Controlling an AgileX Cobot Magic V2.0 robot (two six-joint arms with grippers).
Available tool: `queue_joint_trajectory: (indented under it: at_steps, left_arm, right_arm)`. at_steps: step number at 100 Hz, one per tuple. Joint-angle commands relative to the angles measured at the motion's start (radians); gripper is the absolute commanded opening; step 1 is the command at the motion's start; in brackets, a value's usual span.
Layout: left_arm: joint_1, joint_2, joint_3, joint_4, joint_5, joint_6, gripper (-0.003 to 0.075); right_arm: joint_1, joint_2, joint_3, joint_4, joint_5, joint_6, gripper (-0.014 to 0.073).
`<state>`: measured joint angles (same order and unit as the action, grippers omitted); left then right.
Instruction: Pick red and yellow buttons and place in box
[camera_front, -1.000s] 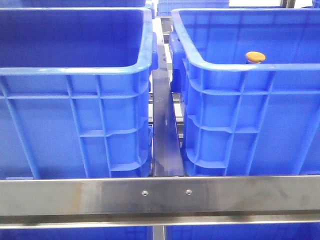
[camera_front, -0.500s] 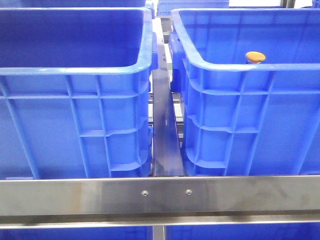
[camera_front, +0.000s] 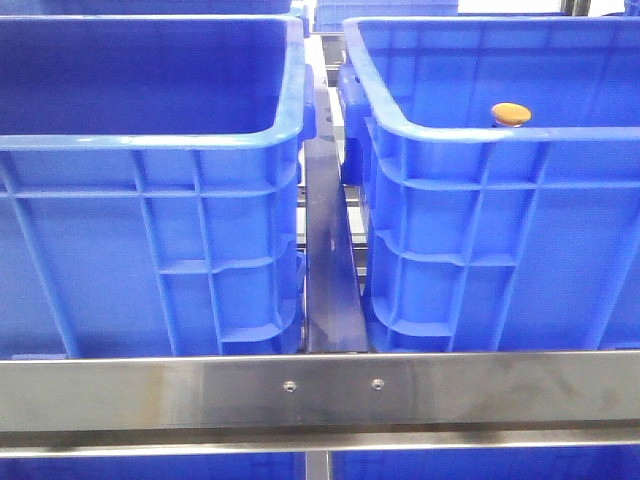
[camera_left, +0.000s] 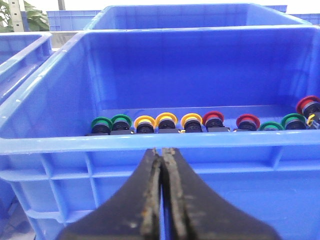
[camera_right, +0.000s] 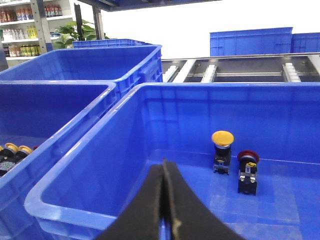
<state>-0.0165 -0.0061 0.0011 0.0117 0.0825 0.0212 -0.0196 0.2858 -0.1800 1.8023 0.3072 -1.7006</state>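
In the left wrist view a row of buttons is seen lying along the floor of the left bin (camera_left: 45, 135): green, yellow (camera_left: 166, 121) and red (camera_left: 213, 120) caps side by side, with one more red cap by the wall at about 3 o'clock. The left gripper (camera_left: 161, 150) is held just outside the near rim, its fingers pressed together and holding nothing.

In the right wrist view the right bin (camera_right: 75, 200) already holds one yellow button (camera_right: 222, 150) and one red button (camera_right: 247, 170), standing upright just beside each other. The right gripper (camera_right: 164, 165) hangs over the near rim, also pressed together and empty. In the front view only the yellow cap (camera_front: 511, 113) shows above the rim, at roughly 1 o'clock.

A pick from the row seems to be the step in hand. The fingers should be spread before the rim is crossed, the rim cleared from above, and one red or yellow cap taken by its sides so that neighbouring buttons are not dragged along.
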Motion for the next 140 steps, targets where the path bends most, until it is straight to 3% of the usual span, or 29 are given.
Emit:
queue_joint_trajectory:
  at_steps: [1,33,46,70,89,97,124,140]
  left_arm:
    - [-0.004,-0.031,0.053,0.0,-0.088,-0.012,-0.002]
    - [-0.004,-0.031,0.053,0.0,-0.088,-0.012,-0.002]
    - [-0.004,-0.031,0.053,0.0,-0.088,-0.012,-0.002]
    - [-0.004,-0.031,0.053,0.0,-0.088,-0.012,-0.002]
    - [-0.004,-0.031,0.053,0.0,-0.088,-0.012,-0.002]
    - [-0.004,-0.031,0.053,0.0,-0.088,-0.012,-0.002]
    - [-0.004,-0.031,0.053,0.0,-0.088,-0.012,-0.002]
    - [-0.004,-0.031,0.053,0.0,-0.088,-0.012,-0.002]
  right_arm:
    - [-0.008,0.008,-0.025,0.043,0.015,-0.004,-0.0069]
    - [-0.008,0.008,-0.025,0.034,-0.063,-0.003,-0.0069]
    - [-0.008,0.004,-0.025,-0.124,-0.055,0.026,-0.0069]
    - [-0.008,-0.026,-0.058,-0.595,-0.08,0.507,-0.0069]
    - [-0.008,-0.027,-0.07,-0.702,-0.159,0.598,-0.0069]
    - [-0.008,-0.027,-0.07,-0.804,-0.161,0.675,-0.0069]
    - [0.016,-0.051,-0.069,-1.422,-0.244,1.324,-0.0069]
    - [0.016,-0.053,-0.043,-1.642,-0.4,1.536,-0.0069]
